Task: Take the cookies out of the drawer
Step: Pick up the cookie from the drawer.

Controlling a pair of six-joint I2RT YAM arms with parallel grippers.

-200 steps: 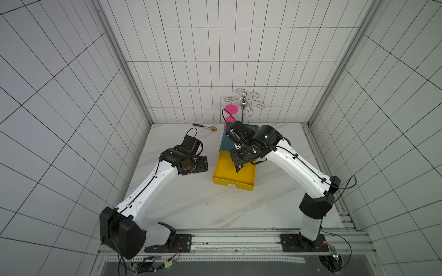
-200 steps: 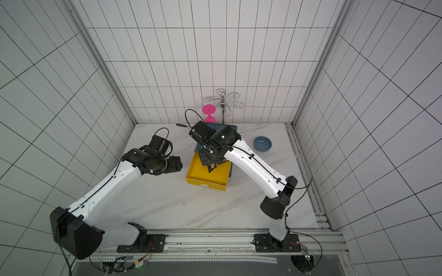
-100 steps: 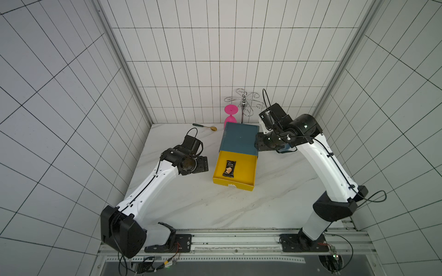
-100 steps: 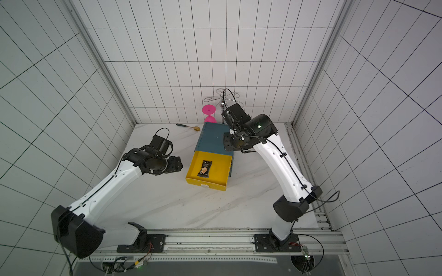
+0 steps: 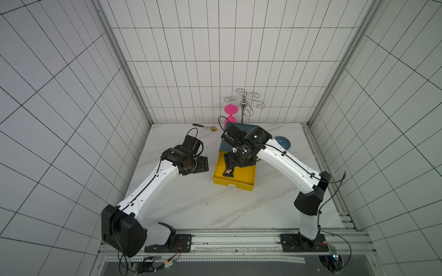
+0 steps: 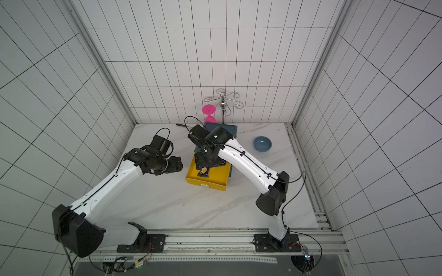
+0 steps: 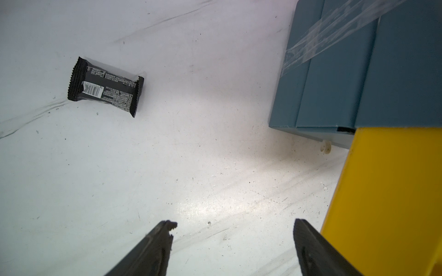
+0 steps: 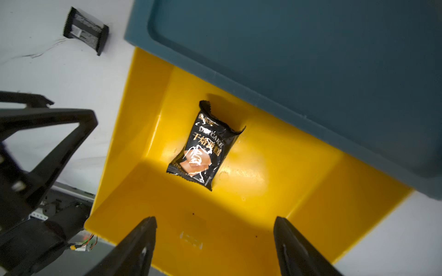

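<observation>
Black cookie packet (image 8: 205, 145) in yellow drawer (image 8: 299, 181)

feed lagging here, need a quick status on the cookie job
Left gripper open, empty, beside yellow drawer. Right gripper open above black packet in drawer. Second black packet out on table. Nothing blocking.

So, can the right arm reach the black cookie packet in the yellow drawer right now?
Probably yes: the right arm hangs over the open drawer with jaws apart, and the packet lies alone and uncovered below.
</observation>
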